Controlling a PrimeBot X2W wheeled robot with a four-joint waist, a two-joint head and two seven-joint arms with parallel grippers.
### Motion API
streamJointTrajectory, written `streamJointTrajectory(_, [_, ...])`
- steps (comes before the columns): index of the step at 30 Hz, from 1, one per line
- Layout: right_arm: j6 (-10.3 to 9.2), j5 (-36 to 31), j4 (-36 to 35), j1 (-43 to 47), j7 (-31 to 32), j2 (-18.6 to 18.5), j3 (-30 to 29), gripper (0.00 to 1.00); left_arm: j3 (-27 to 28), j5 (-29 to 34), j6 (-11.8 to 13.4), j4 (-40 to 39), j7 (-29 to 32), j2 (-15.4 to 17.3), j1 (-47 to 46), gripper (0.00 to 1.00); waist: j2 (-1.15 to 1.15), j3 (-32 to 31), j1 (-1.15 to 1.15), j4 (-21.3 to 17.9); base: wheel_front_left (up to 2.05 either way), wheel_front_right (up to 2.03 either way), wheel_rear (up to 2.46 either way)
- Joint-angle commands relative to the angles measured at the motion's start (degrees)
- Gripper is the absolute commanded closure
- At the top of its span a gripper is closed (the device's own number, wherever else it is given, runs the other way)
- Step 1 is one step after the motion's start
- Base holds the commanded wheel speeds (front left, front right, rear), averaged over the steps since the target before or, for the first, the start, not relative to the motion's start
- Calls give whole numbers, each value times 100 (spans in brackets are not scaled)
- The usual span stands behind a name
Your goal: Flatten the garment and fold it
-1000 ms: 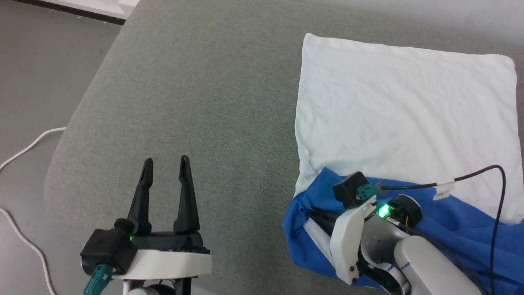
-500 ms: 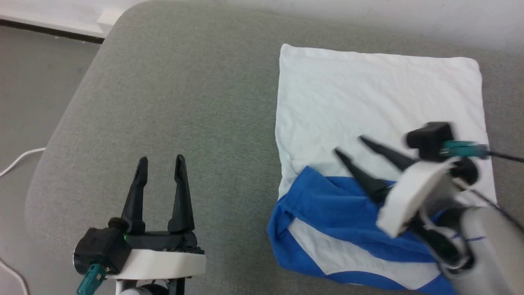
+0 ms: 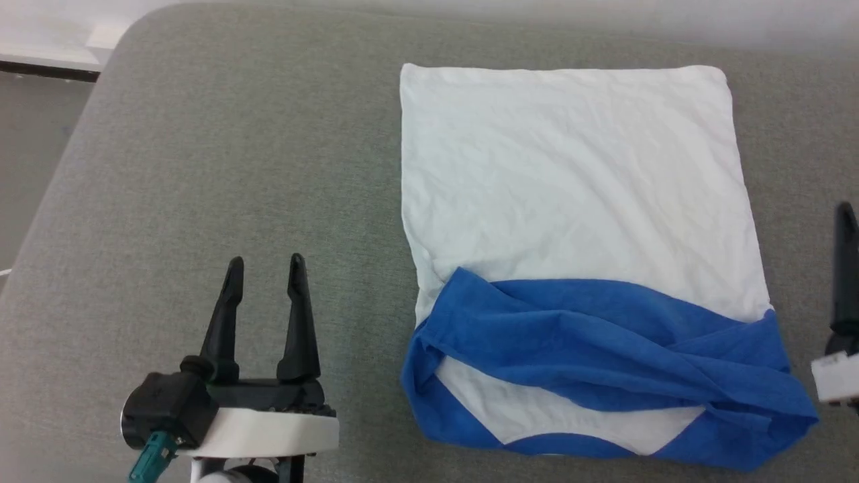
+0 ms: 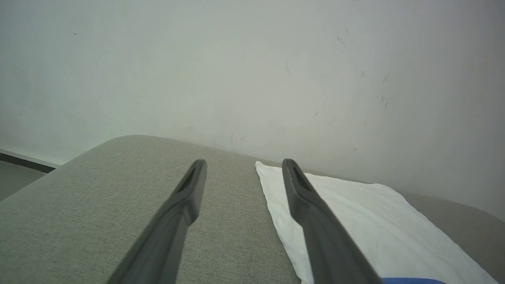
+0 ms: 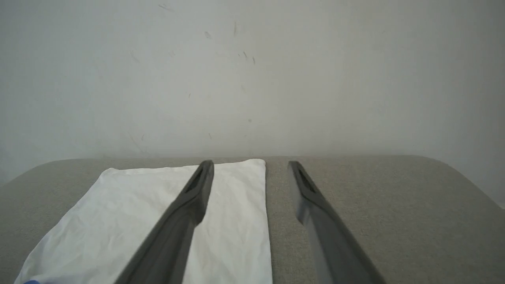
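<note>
**Desk:** Where is the garment sitting?

**Operator:** I see the garment (image 3: 570, 188) lying on the right half of the grey cushion (image 3: 201, 168). Its far edge runs close along the cushion's far edge, under the pale wall (image 4: 252, 59). The white body lies spread as a rough rectangle with light creases. The blue sleeves (image 3: 604, 329) are bunched in a twisted band across its near end. Nearer than that band, a strip of white shows, with blue trim below it. A narrow margin of bare cushion shows past the garment's right edge.

**Desk:** And your left hand?

**Operator:** My left hand (image 3: 265, 260) is over the near left part of the cushion, apart from the garment's left edge. Its two fingers are spread with nothing between them, pointing toward the far edge.

**Desk:** The right one?

**Operator:** In the head view I get one dark finger (image 3: 844, 268) at the right margin, beside the garment's right edge. From the wrist camera, the right hand (image 5: 250, 163) is spread wide and holds nothing. Its left finger crosses in front of the white cloth and its right finger is over bare cushion.

**Desk:** Is either one touching the cloth?

**Operator:** No; both hands are clear of it.
</note>
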Motion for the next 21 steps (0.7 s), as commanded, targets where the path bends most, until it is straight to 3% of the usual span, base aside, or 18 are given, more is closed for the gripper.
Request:
streamJointTrajectory(1, [-4,-61,-44,139,-129,79,-86,0,-19,-16,26,29,-50,-23,-51,0,0,99,0,-113,0,0,0])
streamJointTrajectory(10, [-4,32,-171,299,-366,210,-188,0,27,11,-78,-132,277,168,-767,0,0,353,0,-212,0,0,0])
streamJointTrajectory(16, [-4,-7,-526,65,-212,214,-114,0,45,68,-373,-247,1652,695,-2384,0,0,860,0,-194,0,0,0])
streamJointTrajectory(21, [-4,51,-829,-204,-90,59,-30,0,62,-92,-679,226,3100,1093,-4039,0,0,1521,0,-229,0,0,0])
